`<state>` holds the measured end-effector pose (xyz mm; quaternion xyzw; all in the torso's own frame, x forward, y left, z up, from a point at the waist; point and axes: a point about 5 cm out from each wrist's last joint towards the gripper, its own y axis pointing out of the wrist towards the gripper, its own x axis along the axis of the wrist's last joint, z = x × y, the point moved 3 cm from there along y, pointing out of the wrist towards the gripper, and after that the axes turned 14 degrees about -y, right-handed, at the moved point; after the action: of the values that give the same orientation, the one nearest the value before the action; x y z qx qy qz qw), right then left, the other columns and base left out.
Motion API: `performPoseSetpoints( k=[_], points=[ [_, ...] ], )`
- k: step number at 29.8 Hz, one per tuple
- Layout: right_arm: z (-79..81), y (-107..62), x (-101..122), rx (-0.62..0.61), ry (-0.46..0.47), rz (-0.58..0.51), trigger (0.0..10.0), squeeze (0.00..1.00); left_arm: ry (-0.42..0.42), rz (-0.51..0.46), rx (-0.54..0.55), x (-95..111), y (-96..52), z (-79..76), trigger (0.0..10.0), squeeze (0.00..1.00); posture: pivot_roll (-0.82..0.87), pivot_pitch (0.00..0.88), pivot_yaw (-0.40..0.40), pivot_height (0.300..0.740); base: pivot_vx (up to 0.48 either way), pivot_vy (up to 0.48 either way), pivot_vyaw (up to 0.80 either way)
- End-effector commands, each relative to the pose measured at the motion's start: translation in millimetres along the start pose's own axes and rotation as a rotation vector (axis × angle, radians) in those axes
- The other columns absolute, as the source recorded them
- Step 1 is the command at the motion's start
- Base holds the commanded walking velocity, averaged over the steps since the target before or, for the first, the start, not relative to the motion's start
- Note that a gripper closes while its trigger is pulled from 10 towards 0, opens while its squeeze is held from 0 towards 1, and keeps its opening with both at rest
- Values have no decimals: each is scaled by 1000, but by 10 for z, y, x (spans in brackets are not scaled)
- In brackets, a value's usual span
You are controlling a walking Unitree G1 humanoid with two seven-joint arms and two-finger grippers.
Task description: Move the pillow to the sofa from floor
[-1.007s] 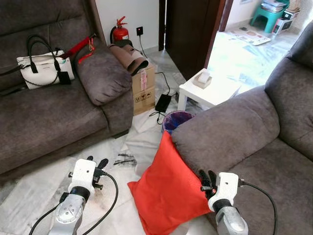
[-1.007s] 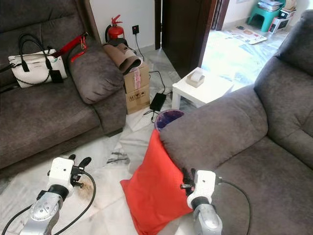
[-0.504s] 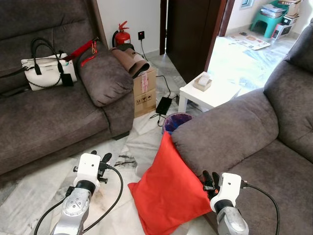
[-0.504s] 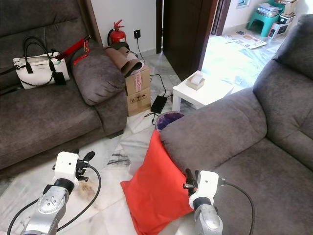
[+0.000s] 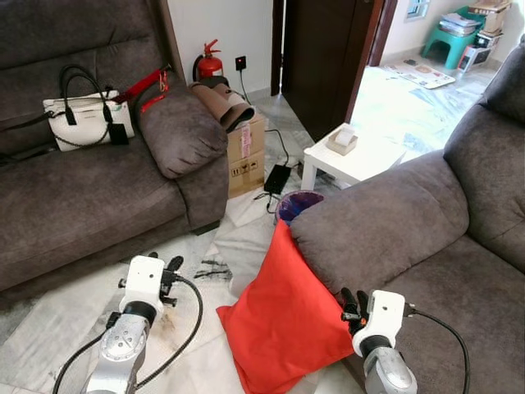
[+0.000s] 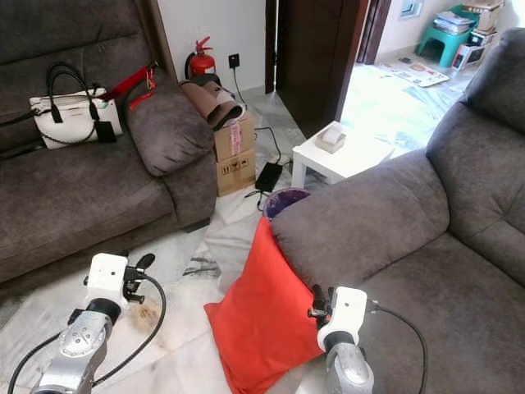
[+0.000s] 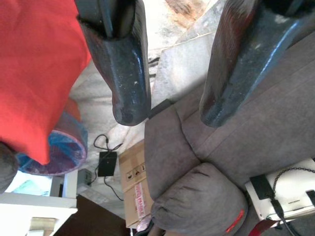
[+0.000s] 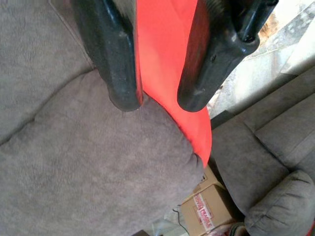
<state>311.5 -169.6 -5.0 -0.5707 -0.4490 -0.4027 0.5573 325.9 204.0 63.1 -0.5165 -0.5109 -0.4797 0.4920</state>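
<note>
A red pillow (image 5: 283, 324) stands on its edge on the marble floor, leaning against the armrest of the grey sofa (image 5: 385, 222) on my right. My right gripper (image 5: 353, 297) is low at the pillow's right edge, beside the sofa front. In the right wrist view its fingers (image 8: 114, 64) are open, with the red pillow (image 8: 165, 59) and the armrest just beyond them. My left gripper (image 5: 162, 263) hovers open over the floor to the left of the pillow, apart from it; the pillow (image 7: 34, 73) lies off to one side of its fingers (image 7: 125, 73).
A second grey sofa (image 5: 82, 205) on the left carries a white handbag (image 5: 82, 119). A cardboard box (image 5: 244, 152), a fire extinguisher (image 5: 209, 64), a purple bin (image 5: 297, 203) and a small white table (image 5: 353, 160) stand beyond the pillow. Cables and a power adaptor (image 5: 276, 178) lie on the floor.
The whole picture has shifted a little, so the camera moved. Both grippers stay about where they were relative to the pillow, which has not moved.
</note>
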Motion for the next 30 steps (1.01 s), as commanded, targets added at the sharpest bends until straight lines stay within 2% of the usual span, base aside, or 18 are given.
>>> performPoseSetpoints(
  k=[1, 5, 17, 21, 30],
  points=[
    [29, -6, -17, 6, 2, 5, 10000, 0, -14, 18, 8, -22, 1, 20, 10000, 0, 47, 130, 42, 681, 0, 0, 0],
    [18, -26, -67, -4, -21, 25, 10000, 0, -17, 13, 10, -3, 14, 17, 10000, 0, 56, 138, 41, 681, 0, 0, 0],
    [71, 24, -20, 3, -29, 33, 10000, 0, -15, 15, 7, 0, 9, 19, 10000, 0, 61, 144, 41, 681, 0, 0, 0],
    [68, 27, 11, -2, -28, 11, 10000, 0, -20, 22, 8, -14, 4, 16, 10000, 0, 62, 146, 41, 656, 0, 0, 0],
    [38, 26, 8, -16, -29, 13, 10000, 0, -36, 27, 16, -25, -7, 26, 10000, 0, 62, 148, 40, 656, 0, 0, 0]
  ],
)
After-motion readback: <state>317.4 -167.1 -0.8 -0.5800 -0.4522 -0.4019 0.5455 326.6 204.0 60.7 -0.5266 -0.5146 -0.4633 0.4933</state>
